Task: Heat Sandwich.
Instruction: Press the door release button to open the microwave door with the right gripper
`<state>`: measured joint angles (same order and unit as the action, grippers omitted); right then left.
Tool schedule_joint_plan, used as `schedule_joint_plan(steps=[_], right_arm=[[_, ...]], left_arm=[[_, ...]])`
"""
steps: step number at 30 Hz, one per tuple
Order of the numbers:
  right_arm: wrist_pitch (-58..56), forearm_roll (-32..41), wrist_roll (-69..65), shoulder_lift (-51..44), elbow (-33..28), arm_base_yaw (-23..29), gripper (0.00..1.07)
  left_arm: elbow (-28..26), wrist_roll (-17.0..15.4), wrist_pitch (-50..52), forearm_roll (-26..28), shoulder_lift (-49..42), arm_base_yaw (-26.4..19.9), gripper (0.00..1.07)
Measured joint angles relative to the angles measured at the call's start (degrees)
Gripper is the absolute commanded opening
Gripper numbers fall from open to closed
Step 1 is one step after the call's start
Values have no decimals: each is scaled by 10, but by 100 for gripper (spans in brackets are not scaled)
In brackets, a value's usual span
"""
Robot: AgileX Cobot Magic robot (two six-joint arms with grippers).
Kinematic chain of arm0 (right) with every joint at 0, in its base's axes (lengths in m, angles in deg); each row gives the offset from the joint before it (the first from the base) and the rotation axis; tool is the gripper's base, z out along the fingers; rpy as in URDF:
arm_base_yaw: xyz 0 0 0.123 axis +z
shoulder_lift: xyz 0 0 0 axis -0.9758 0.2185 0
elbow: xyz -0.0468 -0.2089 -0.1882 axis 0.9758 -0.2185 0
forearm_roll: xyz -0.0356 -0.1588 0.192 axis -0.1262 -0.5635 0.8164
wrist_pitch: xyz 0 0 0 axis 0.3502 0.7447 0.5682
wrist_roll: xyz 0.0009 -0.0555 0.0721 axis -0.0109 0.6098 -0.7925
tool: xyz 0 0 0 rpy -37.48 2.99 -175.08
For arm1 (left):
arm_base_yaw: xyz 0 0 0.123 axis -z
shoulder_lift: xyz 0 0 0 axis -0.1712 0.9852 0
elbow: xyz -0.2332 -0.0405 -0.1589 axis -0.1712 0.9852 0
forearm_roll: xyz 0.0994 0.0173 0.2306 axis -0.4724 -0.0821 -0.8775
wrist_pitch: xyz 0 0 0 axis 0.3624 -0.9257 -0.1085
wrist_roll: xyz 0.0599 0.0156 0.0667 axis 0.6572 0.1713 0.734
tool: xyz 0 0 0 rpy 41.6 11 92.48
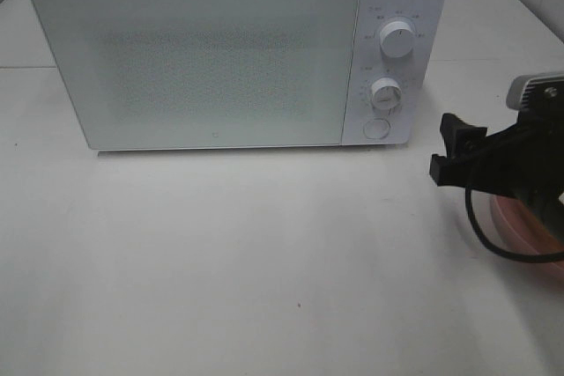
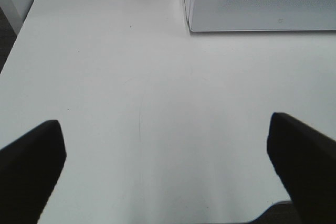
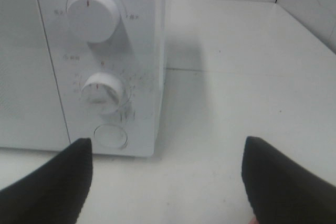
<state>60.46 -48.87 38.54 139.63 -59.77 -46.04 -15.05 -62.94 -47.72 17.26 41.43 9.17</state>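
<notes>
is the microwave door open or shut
Shut: the microwave door lies flush with the front, level with the knob panel, and no interior shows.

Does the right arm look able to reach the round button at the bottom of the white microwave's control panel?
Probably yes: the open right claw faces the round white button on the white microwave, only bare white tabletop between them.
</notes>
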Motion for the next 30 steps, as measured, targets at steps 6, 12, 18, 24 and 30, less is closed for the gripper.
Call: schedule_joint_plan(steps=[6,12,18,24,30], right_arm=[[0,62,-3,42,1,61,75],[0,97,-3,61,13,97,75],[0,104,-2,65,29,108,75],[1,105,-11,65,33,108,75],[1,105,-101,65,33,108,75]], left_arm=[[0,0,0,0,0,0,100],[0,0,0,0,0,0,100],[0,0,0,0,0,0,100],[0,0,0,0,0,0,100],[0,0,0,0,0,0,100]])
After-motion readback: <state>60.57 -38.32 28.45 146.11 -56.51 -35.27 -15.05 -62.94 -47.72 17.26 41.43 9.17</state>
